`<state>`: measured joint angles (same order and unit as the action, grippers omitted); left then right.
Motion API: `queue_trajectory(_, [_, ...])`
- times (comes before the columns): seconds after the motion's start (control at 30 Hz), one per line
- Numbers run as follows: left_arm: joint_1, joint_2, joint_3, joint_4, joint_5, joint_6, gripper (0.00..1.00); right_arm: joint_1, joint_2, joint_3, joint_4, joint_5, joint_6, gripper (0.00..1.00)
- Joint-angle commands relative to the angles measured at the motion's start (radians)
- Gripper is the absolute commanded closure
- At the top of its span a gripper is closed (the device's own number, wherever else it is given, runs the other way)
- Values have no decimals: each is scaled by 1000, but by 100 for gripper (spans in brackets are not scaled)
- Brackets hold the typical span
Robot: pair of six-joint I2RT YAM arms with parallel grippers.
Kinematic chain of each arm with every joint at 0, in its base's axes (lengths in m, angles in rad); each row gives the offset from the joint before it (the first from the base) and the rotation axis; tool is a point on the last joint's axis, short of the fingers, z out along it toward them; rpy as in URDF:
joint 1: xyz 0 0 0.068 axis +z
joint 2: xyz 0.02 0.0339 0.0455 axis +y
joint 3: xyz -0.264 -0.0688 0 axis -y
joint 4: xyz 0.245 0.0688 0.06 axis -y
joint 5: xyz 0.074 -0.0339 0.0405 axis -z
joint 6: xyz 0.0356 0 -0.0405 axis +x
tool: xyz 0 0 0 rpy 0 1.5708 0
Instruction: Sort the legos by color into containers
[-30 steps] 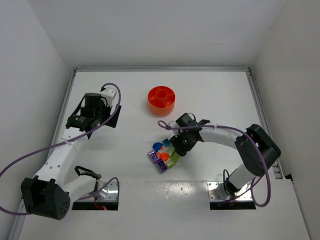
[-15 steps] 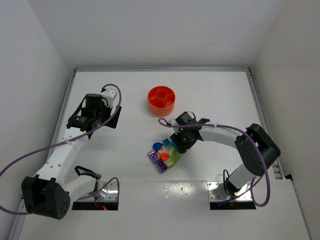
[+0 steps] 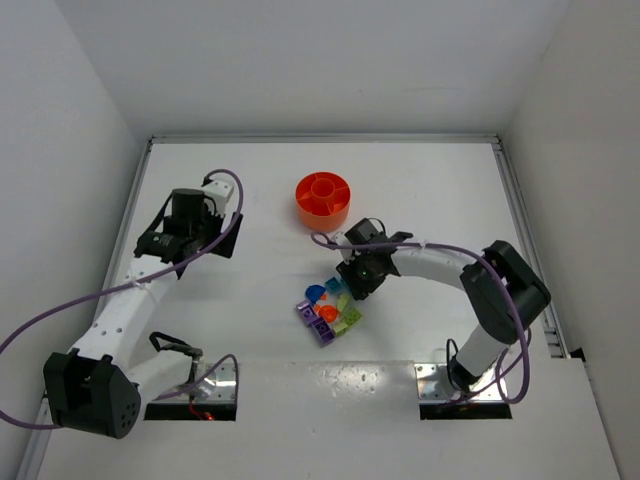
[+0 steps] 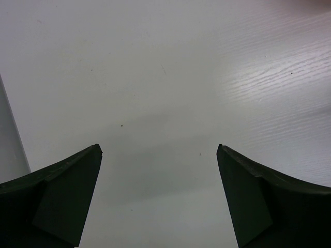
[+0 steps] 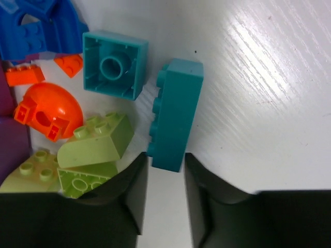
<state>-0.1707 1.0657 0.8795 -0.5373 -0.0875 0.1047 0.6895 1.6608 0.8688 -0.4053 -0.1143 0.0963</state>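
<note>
Over on the left, the left gripper hangs above bare white table, its two dark fingers spread wide apart with nothing between them. Toward the middle, at the far side, sits the round orange tray, well apart from the legos, which lie in a loose heap nearer the arms. In that heap, seen close from the right wrist, are a purple piece, a blue piece, a rounded orange one, pale yellow-green bricks and a square teal piece turned underside up. At the heap's right edge the right gripper has its fingers pressed against both sides of the near end of a long teal brick.
</note>
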Motion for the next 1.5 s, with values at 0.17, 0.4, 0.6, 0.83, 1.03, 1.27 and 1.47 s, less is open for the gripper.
queue_trajectory(0.17, [-9, 0, -1, 20, -9, 6, 0, -1, -7, 50, -6, 21, -18, 88])
queue_trajectory(0.4, [-9, 0, -19, 30, -9, 6, 0, -11, -179, 116, -161, -97, -102, 100])
queue_trajectory(0.6, [-9, 0, -19, 39, 2, 6, 0, -21, -191, 245, -283, -162, -129, 100])
queue_trajectory(0.83, [-9, -10, -19, 39, -9, 15, 0, -68, -67, 539, -392, -192, -164, 100])
queue_trajectory(1.03, [-9, -10, -19, 39, -9, 15, 0, -140, 74, 807, -547, -231, -164, 100])
queue_trajectory(1.27, [-9, -10, -28, 39, -9, 15, 0, -196, 247, 1039, -707, -344, -242, 100])
queue_trajectory(1.47, [-9, -10, -28, 39, -9, 15, 0, -206, 433, 1390, -935, -234, -417, 100])
